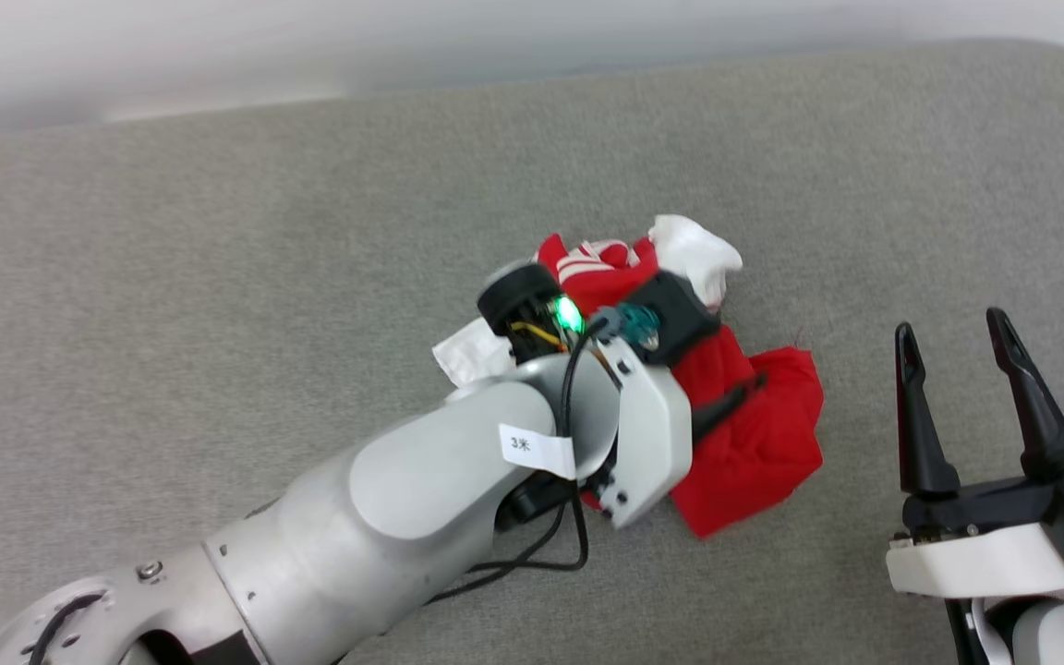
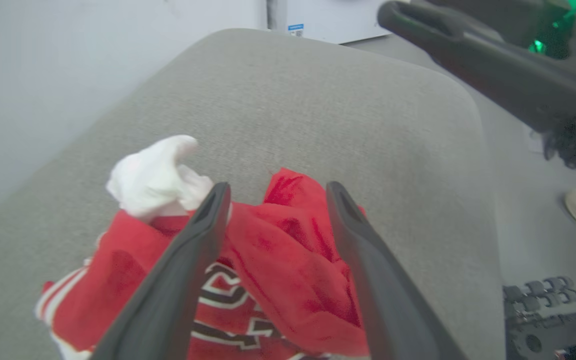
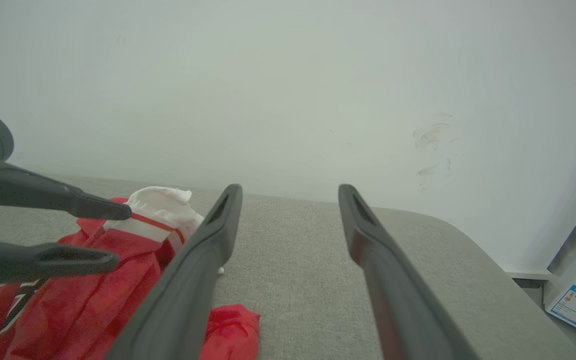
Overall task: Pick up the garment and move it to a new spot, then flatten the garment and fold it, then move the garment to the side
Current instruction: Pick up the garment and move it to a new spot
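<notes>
Two grippers: the left gripper (image 2: 278, 187) and the right gripper (image 1: 950, 323) are both seen with the fingers spread wide, and nothing is held in either one.
Left gripper: it is stretched out over the shirt (image 1: 754, 443). Red cloth is seen between and under its fingers. Whether the cloth is touched cannot be told.
Right gripper: it is parked at the near right, apart from the shirt, with its fingers pointed to the far side.
Shirt: it is bunched up in a red heap in the middle of the grey cushion (image 1: 218, 231). Part of it is hidden under the left arm.
White sleeve (image 1: 694, 249): it is poked up at the far end of the heap.
Letters (image 2: 228, 300): black shapes with white edges are seen on the red cloth, close under the left fingers.
Wall (image 3: 268, 75): it is pale and is found behind the far edge of the cushion.
</notes>
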You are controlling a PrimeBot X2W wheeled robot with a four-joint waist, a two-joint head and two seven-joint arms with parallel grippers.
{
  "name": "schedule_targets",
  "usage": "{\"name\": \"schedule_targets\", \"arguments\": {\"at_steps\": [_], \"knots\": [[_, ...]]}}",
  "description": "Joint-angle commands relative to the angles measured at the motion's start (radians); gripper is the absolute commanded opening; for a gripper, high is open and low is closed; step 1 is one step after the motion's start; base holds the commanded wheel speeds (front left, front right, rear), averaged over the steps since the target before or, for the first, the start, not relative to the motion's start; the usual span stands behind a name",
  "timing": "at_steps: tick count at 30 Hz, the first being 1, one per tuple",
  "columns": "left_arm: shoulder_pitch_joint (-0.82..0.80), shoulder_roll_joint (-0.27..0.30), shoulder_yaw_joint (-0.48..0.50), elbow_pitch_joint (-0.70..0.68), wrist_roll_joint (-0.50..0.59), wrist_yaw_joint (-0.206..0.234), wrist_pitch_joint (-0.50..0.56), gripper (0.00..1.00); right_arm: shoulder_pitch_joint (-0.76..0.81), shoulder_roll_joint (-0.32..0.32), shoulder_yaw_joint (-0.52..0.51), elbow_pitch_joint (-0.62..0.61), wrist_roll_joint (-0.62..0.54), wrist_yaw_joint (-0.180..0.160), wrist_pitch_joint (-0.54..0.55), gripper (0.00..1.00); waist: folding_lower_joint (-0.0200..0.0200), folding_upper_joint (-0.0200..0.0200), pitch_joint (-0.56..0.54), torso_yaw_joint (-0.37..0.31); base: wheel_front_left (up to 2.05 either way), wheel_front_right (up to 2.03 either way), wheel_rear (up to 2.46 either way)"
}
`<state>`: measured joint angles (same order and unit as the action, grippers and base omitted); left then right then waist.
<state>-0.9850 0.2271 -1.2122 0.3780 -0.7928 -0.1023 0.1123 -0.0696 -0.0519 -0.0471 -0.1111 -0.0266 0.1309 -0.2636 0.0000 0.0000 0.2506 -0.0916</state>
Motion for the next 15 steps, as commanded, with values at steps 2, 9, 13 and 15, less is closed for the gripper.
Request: {"name": "schedule_targets", "arguments": {"at_steps": [2, 9, 13, 15], "knots": [[-0.013, 0.006, 0.021, -0.005, 0.038, 0.038, -0.067, 1.0, 0.019, 0.003, -0.004, 0.003, -0.003, 0.0, -0.002, 1.0, 0.0, 0.0, -0.039, 0.022, 0.0, 0.0, 0.0], [0.053, 0.071, 0.117, -0.04, 0.103, 0.214, -0.29, 1.0, 0.054, 0.003, -0.013, 0.003, -0.008, 0.0, -0.002, 1.0, 0.0, 0.0, -0.101, 0.057, 0.0, 0.0, 0.0], [0.129, 0.132, 0.201, -0.078, 0.123, 0.335, -0.362, 1.0, 0.067, 0.003, -0.015, 0.002, -0.011, 0.0, -0.002, 1.0, 0.0, 0.0, -0.124, 0.074, 0.0, 0.0, 0.0], [0.181, 0.164, 0.252, -0.11, 0.137, 0.395, -0.373, 1.0, 0.075, 0.003, -0.016, 0.003, -0.01, 0.0, -0.002, 1.0, 0.0, 0.0, -0.134, 0.083, 0.0, 0.0, 0.0]]}}
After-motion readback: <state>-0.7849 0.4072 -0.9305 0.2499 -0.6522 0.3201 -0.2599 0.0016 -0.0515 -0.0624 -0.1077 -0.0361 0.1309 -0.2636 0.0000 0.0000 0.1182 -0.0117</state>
